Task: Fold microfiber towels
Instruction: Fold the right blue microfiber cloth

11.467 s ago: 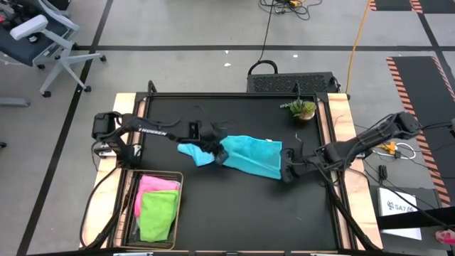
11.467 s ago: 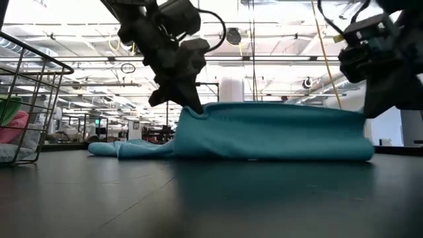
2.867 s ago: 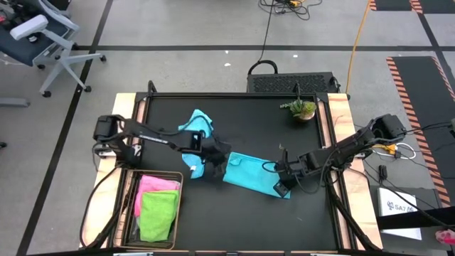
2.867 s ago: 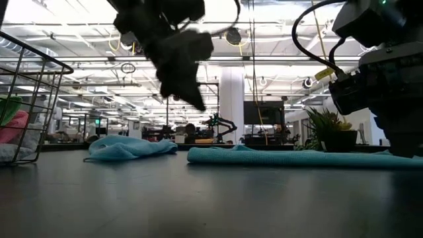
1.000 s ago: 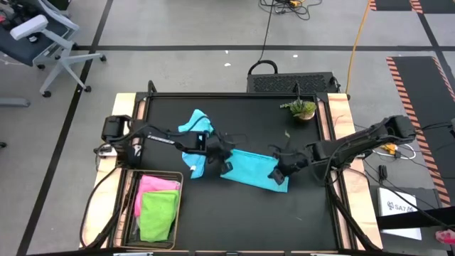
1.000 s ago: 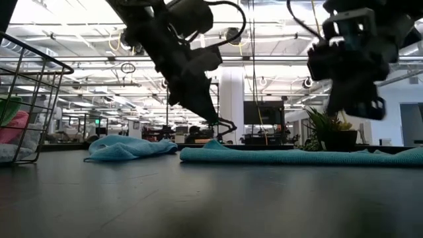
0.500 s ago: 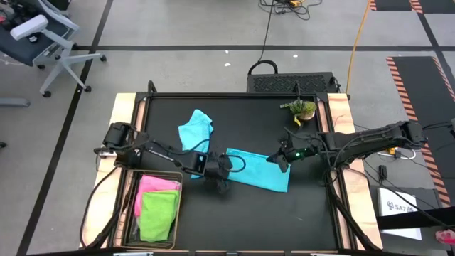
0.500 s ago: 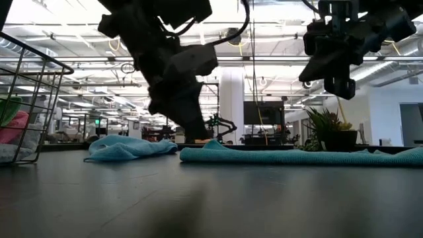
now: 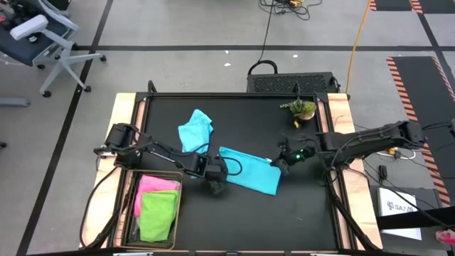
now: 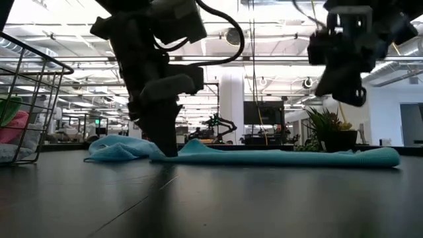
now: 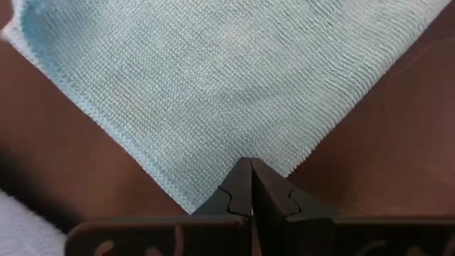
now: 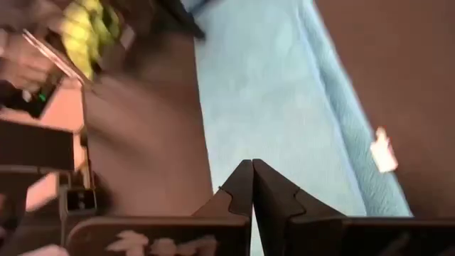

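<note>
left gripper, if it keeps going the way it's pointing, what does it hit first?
Probably the teal towel. The left gripper, fingers shut, points down at the towel's near corner, which fills the wrist view ahead of the tips. In the low view it stands right at the cloth; contact can't be confirmed.

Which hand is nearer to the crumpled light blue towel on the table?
The left. The left hand is just in front of the light blue towel, pressing the teal towel's near corner. The right hand hangs past the teal towel's far end.
</note>
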